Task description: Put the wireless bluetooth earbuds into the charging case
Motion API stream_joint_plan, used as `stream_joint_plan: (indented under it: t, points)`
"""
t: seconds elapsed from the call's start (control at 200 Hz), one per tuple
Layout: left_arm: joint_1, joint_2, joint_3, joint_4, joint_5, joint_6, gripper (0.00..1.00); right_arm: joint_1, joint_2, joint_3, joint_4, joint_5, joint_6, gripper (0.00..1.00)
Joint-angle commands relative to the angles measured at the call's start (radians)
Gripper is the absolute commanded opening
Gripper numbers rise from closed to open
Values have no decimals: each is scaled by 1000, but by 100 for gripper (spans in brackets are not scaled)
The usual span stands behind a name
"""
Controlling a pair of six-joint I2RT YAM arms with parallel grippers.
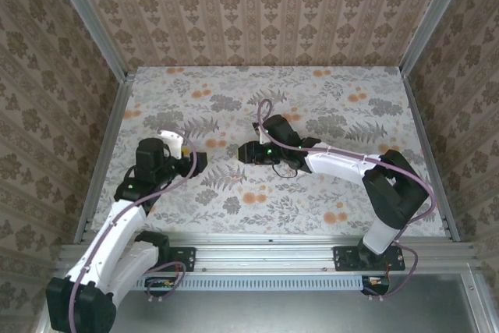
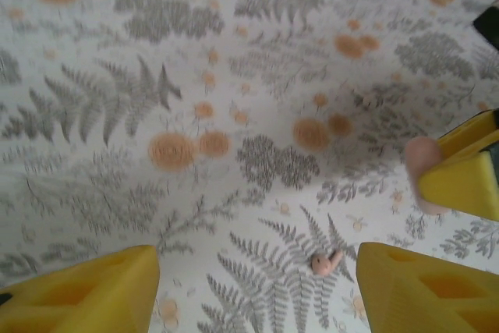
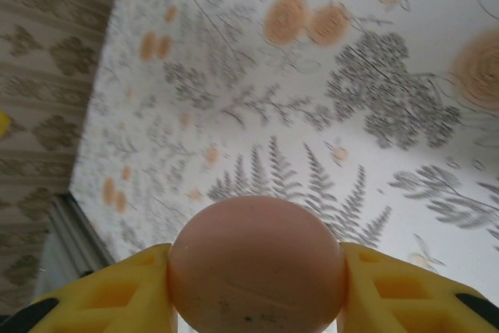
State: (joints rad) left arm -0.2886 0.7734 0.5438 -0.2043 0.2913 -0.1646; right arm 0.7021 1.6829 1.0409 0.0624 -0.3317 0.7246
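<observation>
Yellow-fingered right gripper clamped from both sides on salmon-pink rounded charging case; contents impossible to tell. Left gripper spread wide, gripping nothing. Below the gap between its fingers, nearer one finger than the other, one tiny pale earbud lying on floral table, touching neither finger. Further out to that side, same pink case in the right gripper's grasp.

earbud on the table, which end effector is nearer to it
Left. The left end effector hovers over the earbud, open fingers either side; the right end effector, gripping a pink rounded piece, is off to its side.
</observation>
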Motion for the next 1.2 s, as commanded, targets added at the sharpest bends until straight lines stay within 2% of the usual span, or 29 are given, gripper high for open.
stream_joint_plan:
  t: [0.0,0.295,0.515,0.72,0.91,1.195]
  points:
    - [-7,-40,-39,111,16,61,71,-6,-32,-32,180,-29,115,40]
    - [-41,-74,-123,254,30,116,71,-6,-60,-119,422,27,260,40]
    - [-83,-77,-158,325,71,208,70,-6,-68,-145,547,58,332,40]
    - [-120,-99,-186,380,85,268,70,8,-35,-126,593,37,393,40]
    - [-141,-142,-257,515,106,257,70,38,-7,-111,664,25,448,41]
    - [-159,-179,-266,551,78,275,71,85,-7,-110,688,20,451,41]
